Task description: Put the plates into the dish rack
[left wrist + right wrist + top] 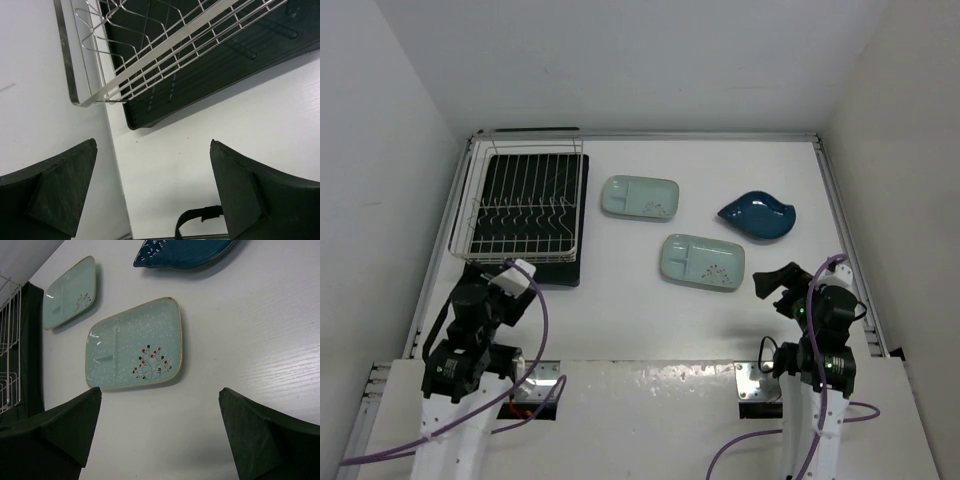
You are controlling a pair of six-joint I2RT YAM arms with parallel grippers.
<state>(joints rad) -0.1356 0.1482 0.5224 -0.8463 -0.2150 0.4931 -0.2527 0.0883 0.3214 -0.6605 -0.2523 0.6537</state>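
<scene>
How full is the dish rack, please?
Empty: the dish rack shows bare tines; the near mint plate, far mint plate and blue dish lie on the table.

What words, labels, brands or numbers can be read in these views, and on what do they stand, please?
None: no text is readable in any view.
The near mint plate bears only a berry-branch drawing; the far mint plate, blue leaf dish and dish rack show no lettering.
</scene>
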